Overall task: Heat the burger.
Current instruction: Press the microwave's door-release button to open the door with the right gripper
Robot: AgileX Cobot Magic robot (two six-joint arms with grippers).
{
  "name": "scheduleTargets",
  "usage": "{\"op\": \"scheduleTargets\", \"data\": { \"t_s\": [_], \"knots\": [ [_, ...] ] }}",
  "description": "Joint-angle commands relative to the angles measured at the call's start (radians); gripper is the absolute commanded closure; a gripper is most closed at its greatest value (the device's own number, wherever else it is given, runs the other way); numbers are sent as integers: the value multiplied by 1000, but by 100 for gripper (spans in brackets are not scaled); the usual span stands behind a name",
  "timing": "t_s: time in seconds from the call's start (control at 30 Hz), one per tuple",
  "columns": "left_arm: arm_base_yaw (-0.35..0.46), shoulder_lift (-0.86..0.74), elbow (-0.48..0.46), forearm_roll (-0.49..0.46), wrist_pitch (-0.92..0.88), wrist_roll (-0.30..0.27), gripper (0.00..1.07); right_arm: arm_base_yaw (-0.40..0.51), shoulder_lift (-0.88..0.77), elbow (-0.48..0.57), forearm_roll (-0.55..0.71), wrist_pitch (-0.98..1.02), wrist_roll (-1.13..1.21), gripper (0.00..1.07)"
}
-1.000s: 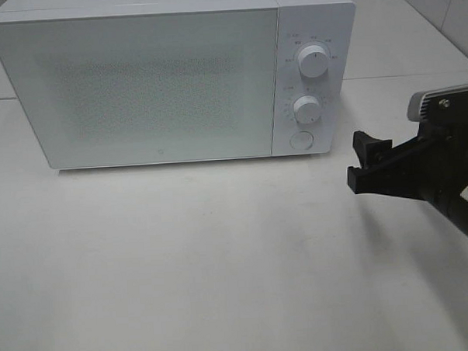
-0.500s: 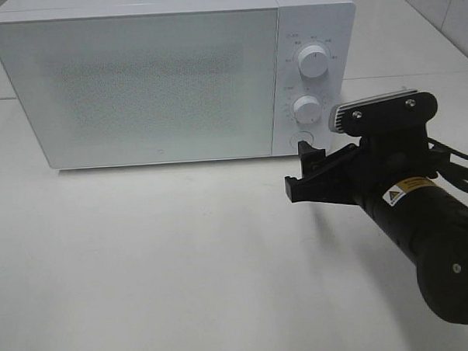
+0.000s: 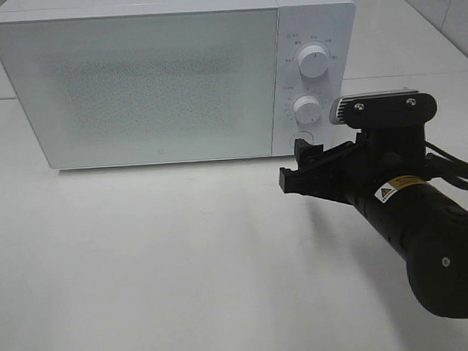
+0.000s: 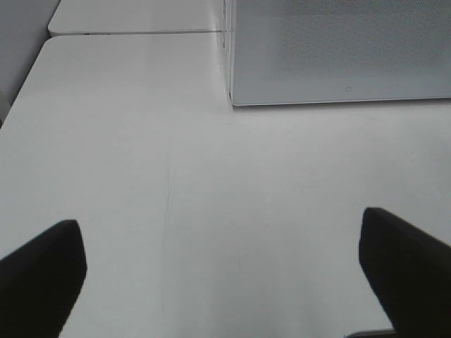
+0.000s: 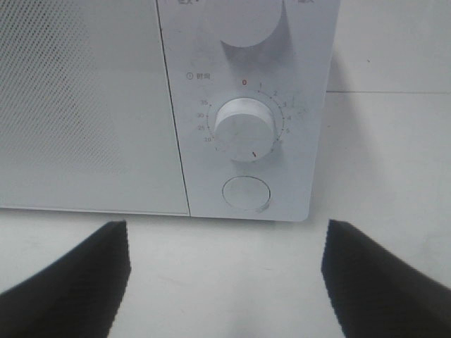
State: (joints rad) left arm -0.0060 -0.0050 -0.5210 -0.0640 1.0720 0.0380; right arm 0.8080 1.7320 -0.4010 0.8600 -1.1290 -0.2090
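Note:
The burger is out of view in every frame. The white microwave [image 3: 160, 85] stands at the back of the table with its door shut. My right gripper [image 3: 294, 165] hovers just in front of the microwave's control panel, open with nothing between its fingers. In the right wrist view the right gripper [image 5: 225, 282] faces the lower knob [image 5: 244, 129] and the round button [image 5: 246, 194]. The left wrist view shows my left gripper [image 4: 222, 282] open over bare table, with the microwave's corner [image 4: 232, 98] ahead. The left arm does not show in the exterior high view.
The control panel carries an upper knob [image 3: 314, 62], a lower knob [image 3: 307, 108] and a round button [image 3: 301, 139]. The white table [image 3: 183, 255] stretches in front of the microwave. A seam between table tops [image 4: 134, 32] runs behind it.
My right arm has swung in from the right edge toward the microwave's control panel, and its fingers now sit close below the round button. The left gripper has stayed open.

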Motion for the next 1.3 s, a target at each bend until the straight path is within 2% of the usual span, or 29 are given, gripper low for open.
{"op": "scheduleTargets", "data": {
  "t_s": [0.03, 0.07, 0.13, 0.17, 0.2, 0.27, 0.3, 0.37, 0.4, 0.47, 0.53, 0.63, 0.73, 1.0, 1.3],
  "knots": [
    [2, -4, 5, -1, 2, -1, 9, 1, 0, -11, -1, 2, 225, 42],
    [2, -4, 5, -1, 2, -1, 9, 1, 0, -11, -1, 2, 225, 42],
    [2, -4, 5, -1, 2, -1, 9, 1, 0, -11, -1, 2, 394, 50],
    [2, -4, 5, -1, 2, -1, 9, 1, 0, -11, -1, 2, 394, 50],
    [2, -4, 5, -1, 2, -1, 9, 1, 0, -11, -1, 2, 512, 56],
    [2, -4, 5, -1, 2, -1, 9, 1, 0, -11, -1, 2, 559, 58],
    [2, -4, 5, -1, 2, -1, 9, 1, 0, -11, -1, 3, 687, 64],
    [2, -4, 5, -1, 2, -1, 9, 1, 0, -11, -1, 3, 739, 68],
    [2, -4, 5, -1, 2, -1, 9, 1, 0, -11, -1, 4, 859, 75],
    [2, -4, 5, -1, 2, -1, 9, 1, 0, -11, -1, 4, 915, 79],
    [2, -4, 5, -1, 2, -1, 9, 1, 0, -11, -1, 4, 1078, 89],
    [2, -4, 5, -1, 2, -1, 9, 1, 0, -11, 0, 4, 1118, 92],
    [2, -4, 5, -1, 2, -1, 9, 1, 0, -11, 20, 8, 1290, 104],
    [2, -4, 5, -1, 2, -1, 9, 1, 0, -13, 46, 56, 1456, 107],
    [2, -4, 5, -1, 2, -1, 9, -41, 8, -44, 47, 120, 1450, 107]
  ]
}}
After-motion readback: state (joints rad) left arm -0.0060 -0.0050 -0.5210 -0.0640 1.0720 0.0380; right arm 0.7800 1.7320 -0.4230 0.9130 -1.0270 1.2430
